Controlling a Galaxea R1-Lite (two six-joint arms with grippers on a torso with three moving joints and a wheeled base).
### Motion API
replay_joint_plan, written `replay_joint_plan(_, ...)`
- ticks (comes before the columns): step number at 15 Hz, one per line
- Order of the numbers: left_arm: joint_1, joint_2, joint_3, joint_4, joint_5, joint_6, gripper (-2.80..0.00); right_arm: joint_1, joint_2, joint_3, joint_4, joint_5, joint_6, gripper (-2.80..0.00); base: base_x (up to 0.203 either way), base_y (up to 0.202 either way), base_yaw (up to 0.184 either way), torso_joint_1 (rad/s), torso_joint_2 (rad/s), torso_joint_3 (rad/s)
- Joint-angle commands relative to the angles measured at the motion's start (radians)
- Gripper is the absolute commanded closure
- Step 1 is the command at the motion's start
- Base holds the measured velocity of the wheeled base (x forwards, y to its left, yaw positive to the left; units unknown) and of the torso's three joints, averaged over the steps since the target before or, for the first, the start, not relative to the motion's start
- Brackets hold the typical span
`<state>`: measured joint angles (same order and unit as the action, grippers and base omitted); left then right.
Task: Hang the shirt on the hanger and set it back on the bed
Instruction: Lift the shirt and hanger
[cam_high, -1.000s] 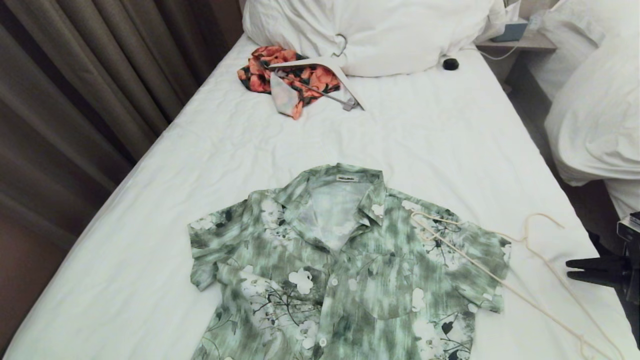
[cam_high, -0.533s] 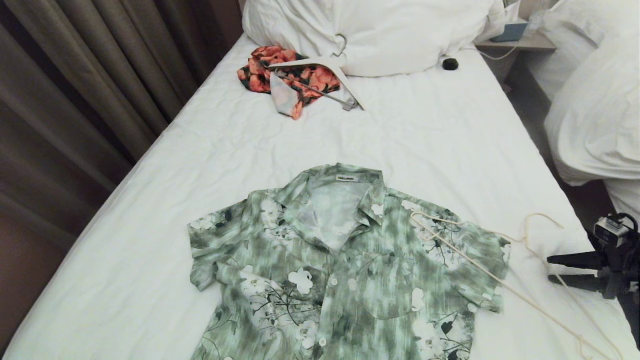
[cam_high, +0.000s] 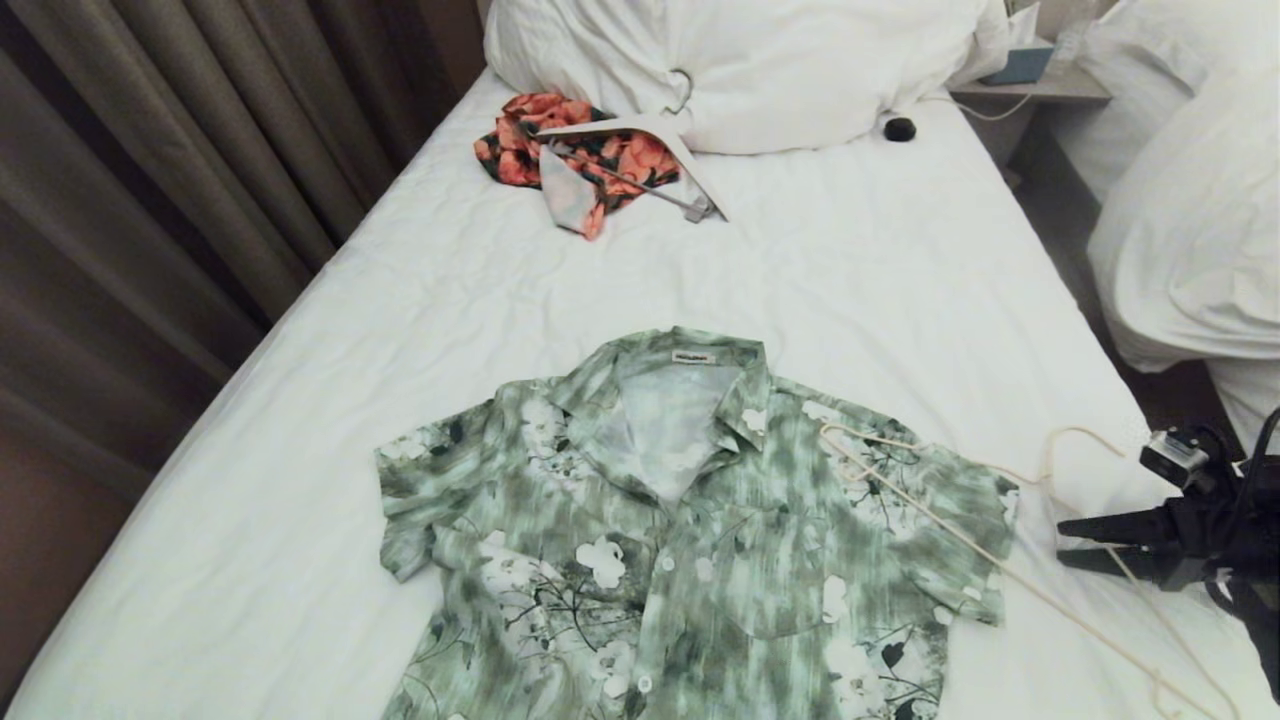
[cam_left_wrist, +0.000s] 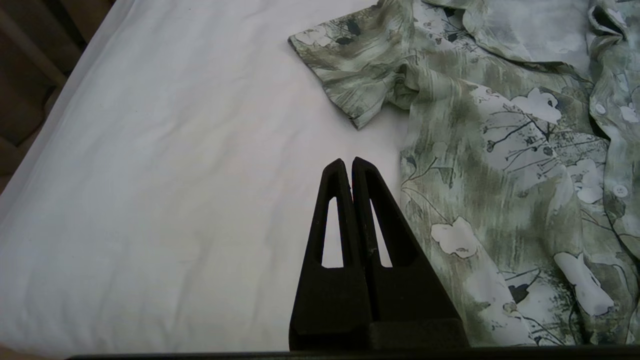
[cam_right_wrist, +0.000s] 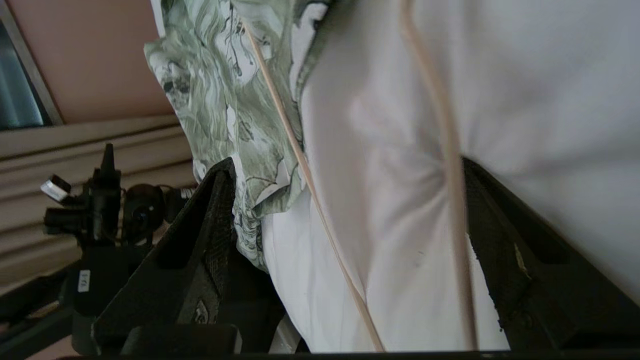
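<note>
Lower right of frame: the right gripper has pushed in from the edge over the past second and spread its fingers wide, now poised at the hanger, which lies partly across the shirt on the bed. Fingers look to straddle the wire w/o touching, though the close-up is blurred. Pickup appears imminent. Left gripper sits closed beside the shirt's other sleeve.

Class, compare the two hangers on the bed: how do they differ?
The cream wire hanger is thin, with one end resting on the green shirt; the white hanger is broad and flat, lying over the orange garment near the pillows. Both lie on the bed, neither carrying clothing properly.
</note>
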<state>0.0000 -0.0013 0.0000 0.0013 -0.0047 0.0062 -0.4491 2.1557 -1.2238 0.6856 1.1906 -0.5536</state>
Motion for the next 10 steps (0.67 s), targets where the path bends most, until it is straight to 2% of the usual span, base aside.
replay_joint_plan(1,0.0,0.001,0.001,0.0,0.0,0.0,0.0,0.029,0.006,-0.003,-0.003,0.007,-0.003,-2.8,0.0,0.0,0.0,0.0,0.0,0.0)
replay_joint_plan(7,0.0,0.001,0.001,0.0,0.0,0.0,0.0,0.091,0.004,-0.003,-0.029,0.007,-0.038,-2.8,0.0,0.0,0.0,0.0,0.0,0.0)
replay_joint_plan(8,0.0,0.001,0.002,0.0,0.0,0.0,0.0,0.093,0.005,-0.002,-0.041,0.007,-0.038,0.0,0.0,0.0,0.0,0.0,0.0,0.0)
replay_joint_plan(10,0.0,0.001,0.001,0.0,0.0,0.0,0.0,0.093,-0.002,0.0,-0.046,0.009,-0.037,0.0,0.0,0.0,0.0,0.0,0.0,0.0)
